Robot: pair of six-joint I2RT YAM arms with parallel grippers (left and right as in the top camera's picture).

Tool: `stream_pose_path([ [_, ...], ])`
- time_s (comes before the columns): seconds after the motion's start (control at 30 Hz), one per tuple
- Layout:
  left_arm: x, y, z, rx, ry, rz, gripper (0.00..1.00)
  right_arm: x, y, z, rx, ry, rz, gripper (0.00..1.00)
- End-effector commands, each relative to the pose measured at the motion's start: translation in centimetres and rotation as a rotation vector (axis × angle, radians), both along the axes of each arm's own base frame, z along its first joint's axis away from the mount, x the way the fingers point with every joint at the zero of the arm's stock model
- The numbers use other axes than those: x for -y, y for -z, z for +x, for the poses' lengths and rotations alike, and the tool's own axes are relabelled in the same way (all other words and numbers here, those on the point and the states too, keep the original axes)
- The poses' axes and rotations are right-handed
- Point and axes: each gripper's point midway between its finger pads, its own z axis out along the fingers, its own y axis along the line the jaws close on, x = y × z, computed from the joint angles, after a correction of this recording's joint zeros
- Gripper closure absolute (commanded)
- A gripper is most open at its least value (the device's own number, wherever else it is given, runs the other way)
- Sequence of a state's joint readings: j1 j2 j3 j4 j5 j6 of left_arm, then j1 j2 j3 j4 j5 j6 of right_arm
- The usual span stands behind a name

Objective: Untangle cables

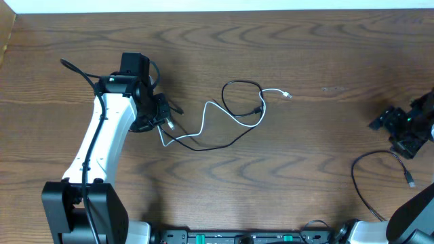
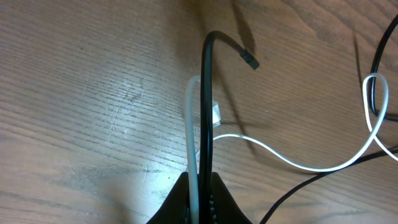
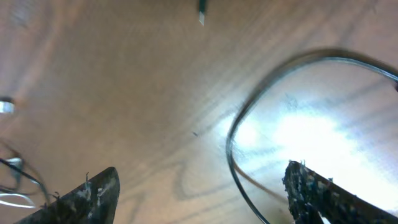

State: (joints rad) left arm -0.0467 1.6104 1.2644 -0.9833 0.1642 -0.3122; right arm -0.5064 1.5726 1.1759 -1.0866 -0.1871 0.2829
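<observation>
Left jaws clamp the thin white cord [image 2: 191,124] and thin black cord [image 2: 204,112] together; their tangle trails right. Right jaws gape over a separate black cable [image 3: 231,143].

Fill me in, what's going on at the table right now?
The left pincer is shut on a white cable and a black cable together; both trail away from it, looped around each other. The right pincer hangs open over a second black cable lying apart on the right, gripping nothing.
</observation>
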Motion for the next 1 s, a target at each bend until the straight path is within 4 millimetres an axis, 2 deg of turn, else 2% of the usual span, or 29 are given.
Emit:
stream_pose_path([
  [0.0,0.2,0.2,-0.1,-0.004,0.018,-0.005,0.93,0.1,1.0,-1.5,-0.057,-0.021,-0.027,0.29],
  [0.03,0.2,0.2,-0.1,-0.004,0.018,-0.005,0.93,-0.2,1.4,-1.9,-0.070,-0.009,-0.014,0.33],
  [0.1,0.2,0.2,-0.1,-0.005,0.018,-0.005,0.92,-0.9,2.7,-3.1,-0.111,0.021,0.012,0.34],
  [0.17,0.2,0.2,-0.1,-0.004,0.018,-0.005,0.93,-2.1,4.9,-4.4,-0.142,0.017,0.043,0.36],
  [0.27,0.2,0.2,0.0,-0.003,0.018,-0.005,0.93,-3.1,7.2,-5.6,-0.153,0.016,0.067,0.45],
  [0.37,0.2,0.2,-0.1,-0.004,0.018,-0.005,0.92,-3.7,8.4,-6.5,-0.167,0.016,0.080,0.49],
  [0.53,0.2,0.2,0.0,-0.003,0.018,-0.005,0.92,-4.2,9.2,-7.6,-0.193,0.012,0.091,0.48],
  [0.8,0.2,0.2,0.0,-0.003,0.018,-0.005,0.92,-5.2,10.4,-8.7,-0.205,0.012,0.119,0.51],
  [0.83,0.2,0.2,0.0,-0.003,0.018,-0.005,0.92,-5.3,10.6,-8.9,-0.205,0.012,0.119,0.53],
  [0.9,0.2,0.2,-0.1,-0.004,0.018,-0.005,0.92,-5.2,10.7,-8.7,-0.196,0.012,0.117,0.66],
  [0.97,0.2,0.2,-0.1,-0.004,0.018,-0.005,0.92,-5.4,10.7,-8.1,-0.167,0.012,0.130,0.74],
])
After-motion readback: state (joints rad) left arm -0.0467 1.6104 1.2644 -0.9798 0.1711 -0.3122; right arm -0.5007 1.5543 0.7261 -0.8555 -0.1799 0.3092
